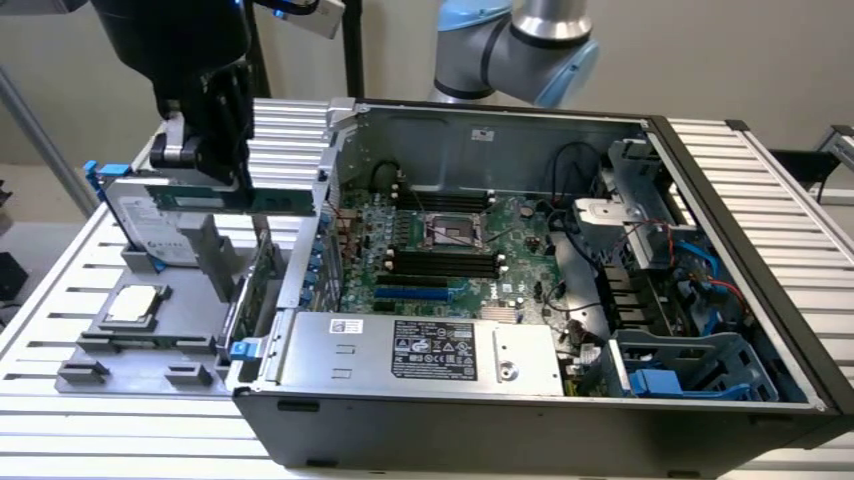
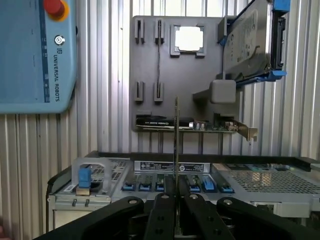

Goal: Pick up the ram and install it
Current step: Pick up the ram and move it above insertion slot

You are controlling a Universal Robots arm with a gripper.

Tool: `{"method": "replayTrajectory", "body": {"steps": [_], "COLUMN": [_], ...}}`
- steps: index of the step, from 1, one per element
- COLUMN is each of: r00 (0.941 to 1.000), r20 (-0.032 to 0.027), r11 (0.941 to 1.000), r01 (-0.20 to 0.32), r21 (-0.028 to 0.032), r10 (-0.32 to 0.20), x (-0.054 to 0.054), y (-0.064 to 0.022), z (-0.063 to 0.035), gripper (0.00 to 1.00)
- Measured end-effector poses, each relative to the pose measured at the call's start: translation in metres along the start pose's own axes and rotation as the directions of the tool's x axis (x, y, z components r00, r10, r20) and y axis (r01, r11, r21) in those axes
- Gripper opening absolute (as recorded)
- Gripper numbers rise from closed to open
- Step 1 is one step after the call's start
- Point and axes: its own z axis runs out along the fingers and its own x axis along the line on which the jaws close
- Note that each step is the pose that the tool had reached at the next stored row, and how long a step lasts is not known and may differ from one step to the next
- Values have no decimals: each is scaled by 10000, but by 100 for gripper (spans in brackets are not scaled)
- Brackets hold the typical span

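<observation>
Hand [image 2: 176, 192] pointing down, clamped on ram [image 1: 274, 203], held level above grey tray [image 1: 187, 345], beside open computer case [image 1: 534, 420]

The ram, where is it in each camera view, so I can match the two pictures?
Exterior view: the ram is a level green strip toward the exterior view's left, just outside the computer case.
Wrist view: the ram is seen edge-on, a thin line gripped between the fingers.
Shared landmark: the silver hard drive, also in the wrist view.
</observation>
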Motion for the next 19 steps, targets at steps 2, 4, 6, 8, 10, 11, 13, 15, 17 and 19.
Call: {"method": "replayTrajectory", "body": {"steps": [2,4,6,8,10,11,13,15,17,19], "r00": [10000,10000,10000,10000,10000,10000,10000,10000,10000,10000], "r20": [-1,-1,-1,-1,-1,-1,-1,-1,-1,-2], "r11": [10000,10000,10000,10000,10000,10000,10000,10000,10000,10000], "r01": [0,0,0,-1,0,1,0,0,0,0], "r21": [-1,-1,0,-1,0,0,-1,0,0,-1], "r10": [0,0,0,1,0,-1,0,0,0,0], "x": [-24,-48,-71,-94,-115,-123,-136,-150,-163,-176], "y": [-68,-141,-215,-286,-360,-401,-484,-573,-662,-748], "z": [0,0,1,1,2,2,2,3,3,3], "gripper": [14,14,14,14,14,14,14,14,14,14]}}
